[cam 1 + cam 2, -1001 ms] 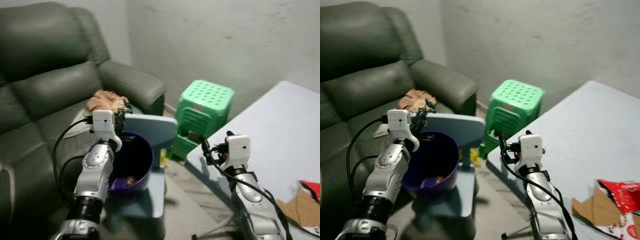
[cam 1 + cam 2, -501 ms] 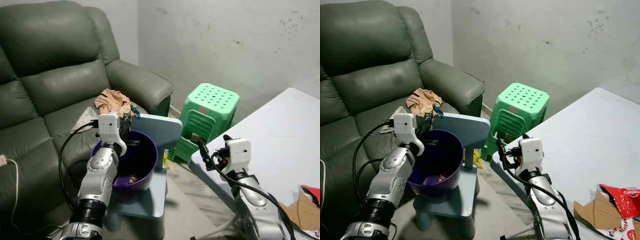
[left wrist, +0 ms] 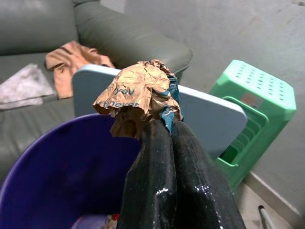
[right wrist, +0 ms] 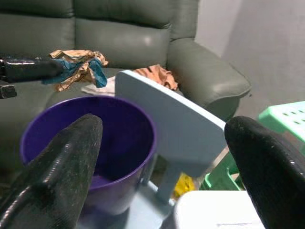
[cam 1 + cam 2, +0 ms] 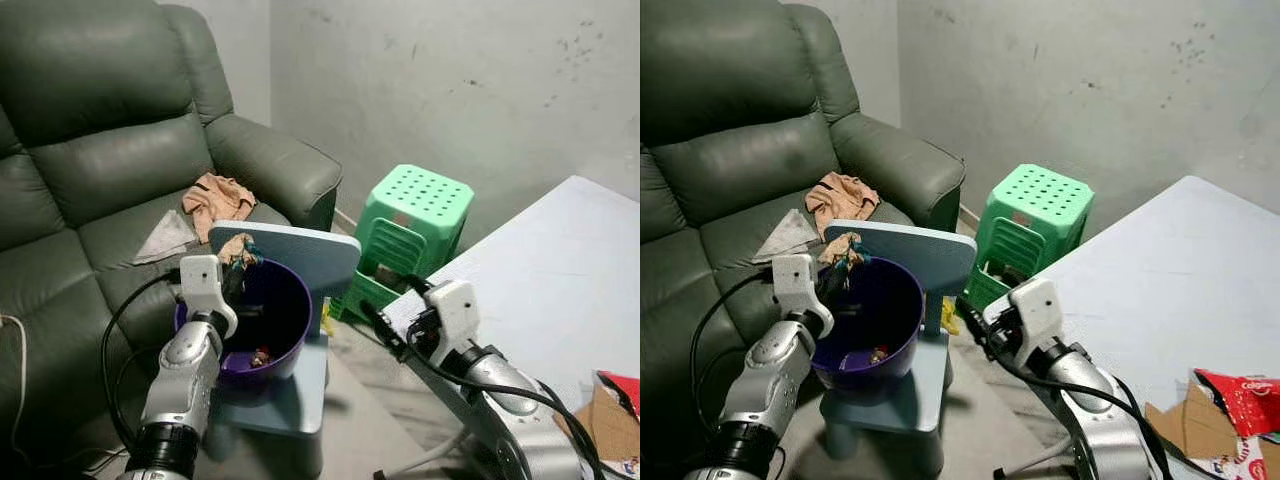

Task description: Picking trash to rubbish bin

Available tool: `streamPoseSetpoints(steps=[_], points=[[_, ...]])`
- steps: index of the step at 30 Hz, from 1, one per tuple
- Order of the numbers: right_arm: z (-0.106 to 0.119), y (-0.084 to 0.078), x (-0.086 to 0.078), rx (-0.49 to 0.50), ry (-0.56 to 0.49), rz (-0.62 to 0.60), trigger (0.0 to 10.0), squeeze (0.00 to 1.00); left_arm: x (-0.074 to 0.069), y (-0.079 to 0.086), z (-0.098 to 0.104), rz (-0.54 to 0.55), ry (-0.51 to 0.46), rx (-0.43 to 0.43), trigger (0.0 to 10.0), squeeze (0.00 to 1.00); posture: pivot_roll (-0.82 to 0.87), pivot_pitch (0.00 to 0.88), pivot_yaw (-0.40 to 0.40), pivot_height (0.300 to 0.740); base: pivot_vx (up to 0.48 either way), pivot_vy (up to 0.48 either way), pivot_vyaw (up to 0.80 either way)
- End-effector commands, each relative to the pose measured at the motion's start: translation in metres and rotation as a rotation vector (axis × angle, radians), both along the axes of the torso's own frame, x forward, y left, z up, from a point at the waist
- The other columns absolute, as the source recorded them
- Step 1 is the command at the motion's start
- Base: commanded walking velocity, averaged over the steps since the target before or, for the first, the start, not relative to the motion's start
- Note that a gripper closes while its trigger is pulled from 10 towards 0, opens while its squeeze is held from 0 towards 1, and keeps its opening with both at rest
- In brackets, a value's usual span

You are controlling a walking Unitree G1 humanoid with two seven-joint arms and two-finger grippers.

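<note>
Left gripper (image 3: pixel 162 119) clamped on one crumpled brown-and-blue wrapper (image 3: pixel 138 93), held above the far rim of one purple bin (image 5: pixel 290 300). A few small scraps lying at the bottom of the bin. Bin standing on the seat of one small blue chair (image 5: pixel 300 395), its backrest just beyond the wrapper.

Right gripper (image 4: pixel 162 152) spread wide, both fingers (image 4: pixel 57 157) apart and holding nothing, hovering to the right of the bin and chair, near the edge of one white table (image 5: pixel 560 290).

Farther off: one green sofa (image 5: pixel 90 150) at left, with one orange cloth (image 5: pixel 220 198) and one grey cloth (image 5: pixel 165 237) lying on its seat cushion, touching each other. One green plastic stool (image 5: pixel 415 235) against the wall, between sofa and table. One torn piece of cardboard (image 5: pixel 1195 425) and one red packet (image 5: pixel 1245 392) on the near right corner of the table.
</note>
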State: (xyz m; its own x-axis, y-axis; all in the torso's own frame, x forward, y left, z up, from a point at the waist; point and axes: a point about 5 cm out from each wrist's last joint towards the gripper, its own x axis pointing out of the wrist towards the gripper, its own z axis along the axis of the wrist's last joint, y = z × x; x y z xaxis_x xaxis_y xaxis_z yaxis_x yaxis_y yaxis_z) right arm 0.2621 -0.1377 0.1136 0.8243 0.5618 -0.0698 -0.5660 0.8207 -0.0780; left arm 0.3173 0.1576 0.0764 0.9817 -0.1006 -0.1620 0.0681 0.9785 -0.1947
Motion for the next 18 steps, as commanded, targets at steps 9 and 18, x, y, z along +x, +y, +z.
streamPoseSetpoints(steps=[9, 18], points=[[0.01, -0.006, 0.001, 0.027, -0.004, 0.008, 10.0, 0.0, -0.001, 0.007, 0.002, 0.032, -0.019, -0.005, 10.0, 0.0, 0.01, 0.0, -0.099, 0.74, 0.0, 0.0, 0.0], [0.011, -0.012, 0.009, 0.038, -0.02, -0.075, 10.0, 0.0, 0.004, 0.004, 0.012, 0.015, -0.054, -0.024, 10.0, 0.0, 0.01, 0.0, -0.092, 0.74, 0.0, 0.0, 0.23]])
